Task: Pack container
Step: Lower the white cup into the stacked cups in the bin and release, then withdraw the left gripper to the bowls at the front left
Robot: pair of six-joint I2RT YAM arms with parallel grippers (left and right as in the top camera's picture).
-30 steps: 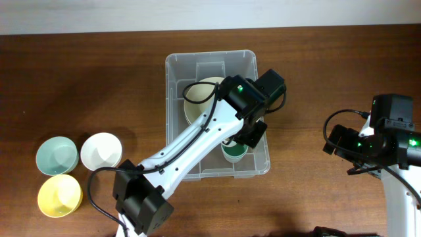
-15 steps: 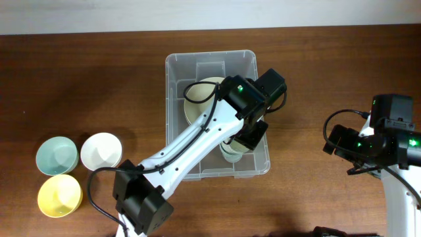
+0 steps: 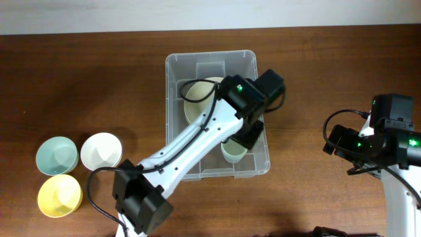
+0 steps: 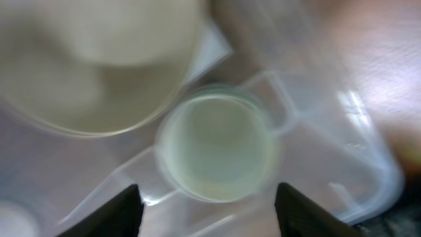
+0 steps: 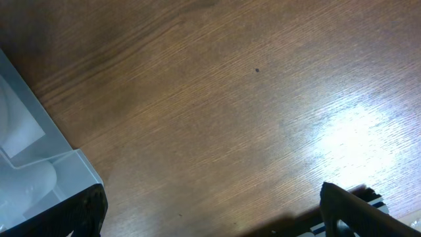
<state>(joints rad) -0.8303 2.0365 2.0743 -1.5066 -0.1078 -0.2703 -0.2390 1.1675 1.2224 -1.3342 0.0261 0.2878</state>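
Overhead: left arm [image 3: 197, 141] reached diagonally into the large clear plastic rectangular container [image 3: 170, 99] on the brown wooden table [image 3: 79, 79].
Left wrist: left gripper [image 4: 210, 204] stood spread, fingers clear of a small pale-green cup [image 4: 217, 148] in the container.
Right wrist: right gripper [image 5: 210, 210] gaped wide over bare wood, holding nothing.

Table [image 3: 79, 85]: dark brown wood, fine grain, fills most of the overhead view.
Far edge: plain pale strip [image 3: 197, 13] beyond it.
Light: bright glare [image 5: 348, 131] on the wood.
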